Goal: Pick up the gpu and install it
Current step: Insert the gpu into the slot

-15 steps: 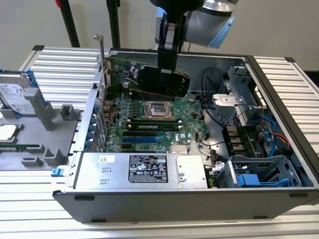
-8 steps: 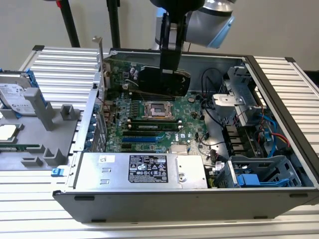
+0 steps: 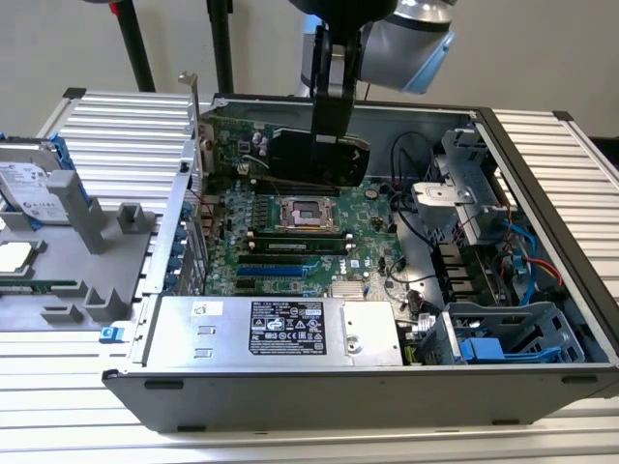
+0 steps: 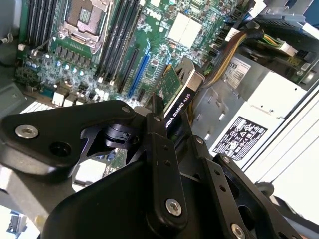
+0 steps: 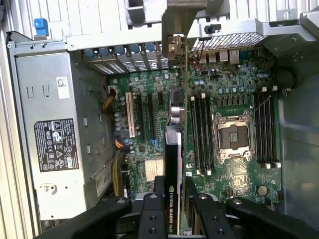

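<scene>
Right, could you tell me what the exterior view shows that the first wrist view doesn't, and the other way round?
Exterior view: the hard drive and grey tray outside the computer case, at the exterior view's left, and the arm above the case. First wrist view: the gpu edge-on between the fingers, and yellow cables beside the power supply. Shared: the gripper shut on the gpu, the motherboard and its CPU socket.

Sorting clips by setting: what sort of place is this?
Probably a robotics lab bench: an open computer case on a ribbed metal table, a hard drive on a grey fixture, the gripper holding the gpu.
</scene>
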`<state>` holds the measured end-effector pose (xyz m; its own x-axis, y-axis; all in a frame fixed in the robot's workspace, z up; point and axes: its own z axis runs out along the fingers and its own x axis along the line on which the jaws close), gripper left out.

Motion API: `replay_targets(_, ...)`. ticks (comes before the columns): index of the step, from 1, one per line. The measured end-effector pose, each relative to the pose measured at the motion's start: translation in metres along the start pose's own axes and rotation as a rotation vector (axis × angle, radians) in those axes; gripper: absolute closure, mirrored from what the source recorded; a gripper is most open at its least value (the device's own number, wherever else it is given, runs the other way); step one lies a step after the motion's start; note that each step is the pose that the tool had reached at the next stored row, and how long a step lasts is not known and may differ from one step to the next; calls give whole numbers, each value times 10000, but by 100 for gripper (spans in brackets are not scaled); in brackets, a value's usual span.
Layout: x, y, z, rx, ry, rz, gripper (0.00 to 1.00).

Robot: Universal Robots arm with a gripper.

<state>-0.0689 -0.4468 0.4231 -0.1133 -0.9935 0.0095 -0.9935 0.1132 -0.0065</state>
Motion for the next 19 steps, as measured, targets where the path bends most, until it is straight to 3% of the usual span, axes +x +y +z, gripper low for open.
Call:
replay_targets(5, 0, 0, 27, 14, 52, -26, 100)
replay_targets(15, -1, 1, 99, 159, 203, -306, 100)
replay_targets(19, -1, 1, 100, 160, 205, -316, 100)
